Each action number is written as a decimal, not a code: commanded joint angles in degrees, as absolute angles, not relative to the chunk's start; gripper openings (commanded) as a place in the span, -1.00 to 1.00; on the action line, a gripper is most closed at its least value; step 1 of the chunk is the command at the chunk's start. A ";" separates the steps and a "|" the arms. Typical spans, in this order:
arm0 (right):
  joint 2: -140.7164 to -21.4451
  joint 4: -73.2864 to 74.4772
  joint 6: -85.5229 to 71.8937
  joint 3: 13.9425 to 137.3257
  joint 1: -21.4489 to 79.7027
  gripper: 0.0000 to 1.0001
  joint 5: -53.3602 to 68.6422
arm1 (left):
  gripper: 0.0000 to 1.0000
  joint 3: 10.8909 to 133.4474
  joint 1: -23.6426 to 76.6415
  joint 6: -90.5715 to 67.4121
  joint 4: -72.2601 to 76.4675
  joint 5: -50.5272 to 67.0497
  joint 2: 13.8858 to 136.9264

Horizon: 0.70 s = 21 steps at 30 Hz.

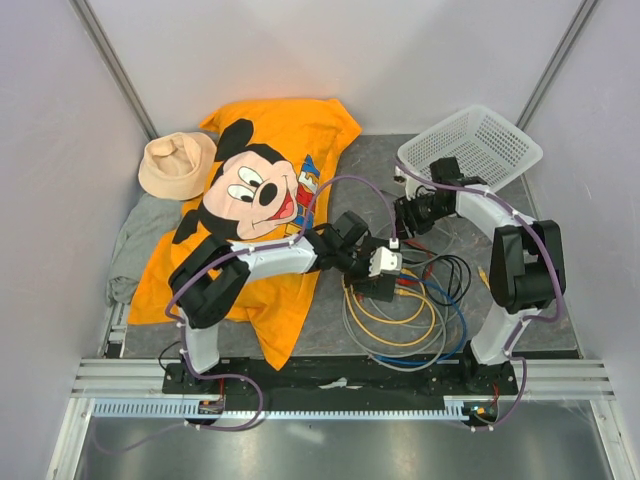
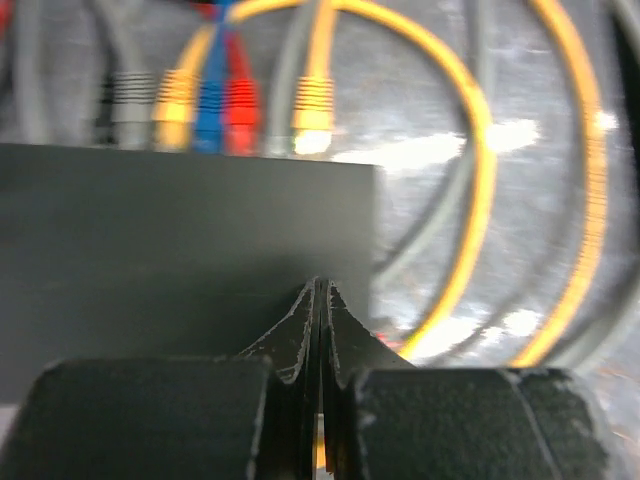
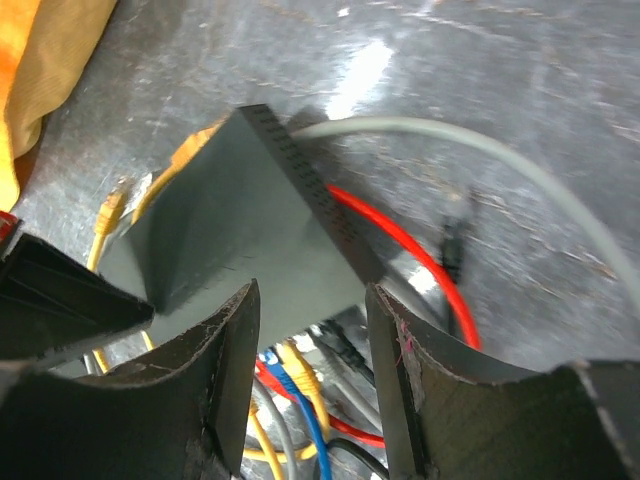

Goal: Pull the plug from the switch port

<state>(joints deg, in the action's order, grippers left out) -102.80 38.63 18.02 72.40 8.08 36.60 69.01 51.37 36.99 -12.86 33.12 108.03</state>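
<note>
Plug not yet pulled: both grippers at the switch

Left gripper (image 2: 318,295) first: its two dark fingers are pressed together with nothing visible between them. Their tips rest over the top face of the switch (image 2: 180,250), near its right end, as if to pin it down. Whether they actually touch it is hard to tell.

Right gripper (image 3: 312,300): its fingers are partly open and hold nothing. It hangs just above the switch, with the cabled edge showing in the gap between them.

The switch is a flat black box on the grey mat (image 1: 520,215) at the centre of the table, between the two grippers and just right of the orange shirt (image 1: 290,130). A white mesh basket (image 1: 500,140) sits at the far right, well apart.

Progress, as a judgement: nothing is done yet. Along one long edge of the switch, five plugs (image 2: 210,100) (grey, yellow, blue, red and a second yellow) all appear seated. The grasp and the pull both remain.

Hard to make out: the left wrist view is blurred, so the ports and plug latches cannot be seen. Which plug is meant is not shown. From above, the left gripper covers most of the switch, and the loose cables (image 1: 420,325) tangle together on the near side. Whether the switch lies flat or is tipped cannot be told.
</note>
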 commanded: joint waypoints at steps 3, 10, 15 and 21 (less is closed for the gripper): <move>-98.26 35.16 15.91 75.23 3.61 0.10 37.18 | -0.97 67.50 45.19 41.74 -9.66 17.93 106.37; -98.43 36.30 14.15 74.35 3.52 0.09 38.50 | -0.97 60.65 45.69 52.27 -14.76 32.78 97.03; -100.37 35.16 11.61 74.88 3.52 -0.08 35.52 | -0.97 60.99 48.95 48.08 -14.42 38.23 100.01; -102.38 31.38 8.44 74.97 4.04 -0.32 29.98 | -0.97 58.80 51.33 45.88 -9.67 36.57 100.55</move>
<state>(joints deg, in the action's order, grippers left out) -100.29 35.38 11.27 72.84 3.53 33.50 59.64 50.61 46.39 -12.95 35.22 99.74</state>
